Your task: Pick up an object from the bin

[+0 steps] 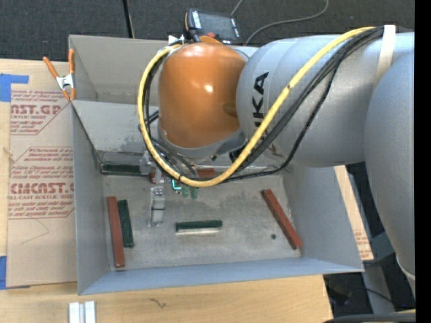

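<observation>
— Gripper point(157, 209) hangs low under the orange wrist cover point(202, 93), over bare bin floor point(236, 210) left of centre. Can't tell if it's spread or pressed together, and nothing is visibly pinched. Which piece would you go for?

— My guess is the dark green bar point(199, 227), just to its right near the front wall, lying flat by itself. Long axis runs left-right across the view, roughly parallel to that wall, ends pointing at the side walls. So slide over its middle, turn the wrist so the grip closes across the narrow width rather than along the length, then drop straight down. The green stick point(125, 223) on the other side lies right beside a reddish stick point(115, 232), so riskier imo.
</observation>
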`<move>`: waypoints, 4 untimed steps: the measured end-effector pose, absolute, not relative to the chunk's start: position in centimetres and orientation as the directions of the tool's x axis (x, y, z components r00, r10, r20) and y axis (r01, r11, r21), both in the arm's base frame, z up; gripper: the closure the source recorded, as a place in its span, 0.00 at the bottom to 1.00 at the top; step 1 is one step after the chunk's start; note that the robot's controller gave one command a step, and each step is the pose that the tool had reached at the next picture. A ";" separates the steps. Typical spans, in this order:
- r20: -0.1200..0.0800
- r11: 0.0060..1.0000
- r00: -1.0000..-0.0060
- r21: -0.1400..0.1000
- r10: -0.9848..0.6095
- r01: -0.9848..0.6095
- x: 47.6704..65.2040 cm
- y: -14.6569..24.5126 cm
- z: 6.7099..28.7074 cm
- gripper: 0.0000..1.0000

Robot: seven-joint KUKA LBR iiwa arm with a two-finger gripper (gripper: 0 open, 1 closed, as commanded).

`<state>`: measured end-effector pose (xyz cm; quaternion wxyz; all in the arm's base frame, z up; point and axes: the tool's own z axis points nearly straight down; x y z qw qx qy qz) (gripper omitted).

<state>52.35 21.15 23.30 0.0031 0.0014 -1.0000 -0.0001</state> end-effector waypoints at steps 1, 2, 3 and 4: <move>0.006 0.974 -0.974 -0.001 -0.227 -0.227 52.0 9.4 6.6 0.00; -0.003 0.986 -0.986 0.001 -0.169 -0.169 51.7 8.8 10.1 0.00; 0.001 0.997 -0.997 0.001 -0.072 -0.072 50.8 7.5 9.9 0.00; 0.003 0.998 -0.998 0.001 0.058 0.058 50.0 7.2 6.9 0.00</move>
